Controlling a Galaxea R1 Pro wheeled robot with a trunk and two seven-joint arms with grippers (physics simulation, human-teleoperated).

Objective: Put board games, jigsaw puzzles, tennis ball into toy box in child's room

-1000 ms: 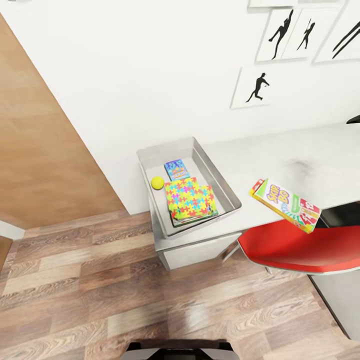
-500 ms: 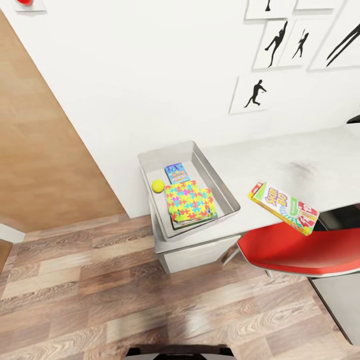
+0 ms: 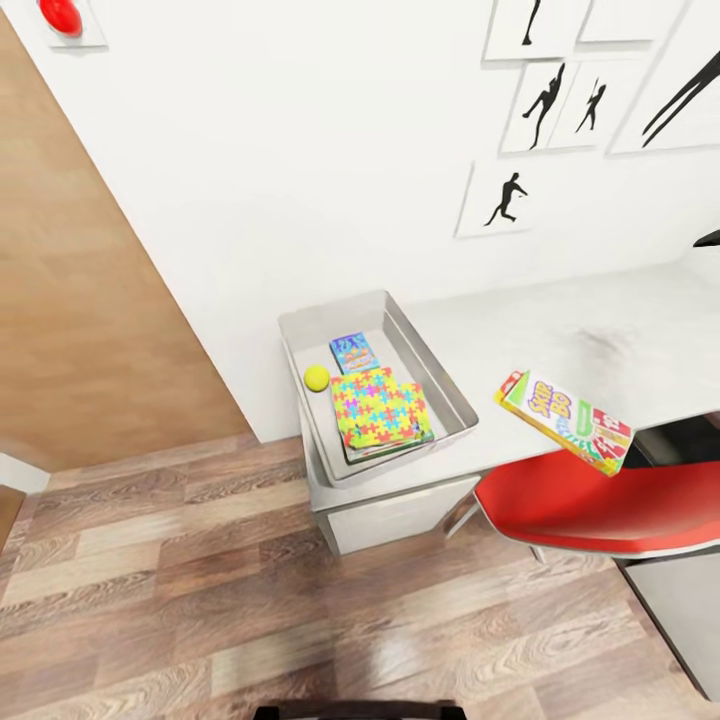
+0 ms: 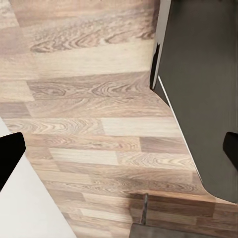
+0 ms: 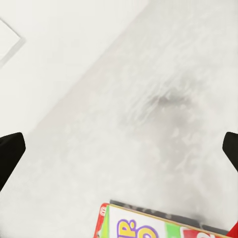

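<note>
- View change: across the last second the head picture has shifted downward, so more wall shows at the top and a red wall fitting (image 3: 60, 14) has come into frame. This is camera movement. The things hold their places relative to each other.
- Toy box (image 3: 440, 365): stands at the left end of the surface (image 3: 560, 330), against the wall. Contents as before: blue game (image 3: 352, 352), ball (image 3: 317, 377) and a puzzle (image 3: 380, 408) lying on a stack whose lower items cannot be told apart.
- Last game (image 3: 565, 421): the green-red-yellow box lies tilted at the front edge of the surface, overhanging the red chair (image 3: 590, 500). It is well apart from the toy box, and its place on the surface is unchanged.
- Right fingers (image 5: 11, 151): spread wide, holding nothing. The right wrist view shows the game's lid (image 5: 163, 225) just below them, over the surface.
- Left fingers (image 4: 10, 153): spread wide, holding nothing, over the floor (image 4: 89, 99).
- Task state, as a judgement: one game remains outside the toy box. The overhang offers a free edge for a grasp, but a push could tip the game off the surface.
</note>
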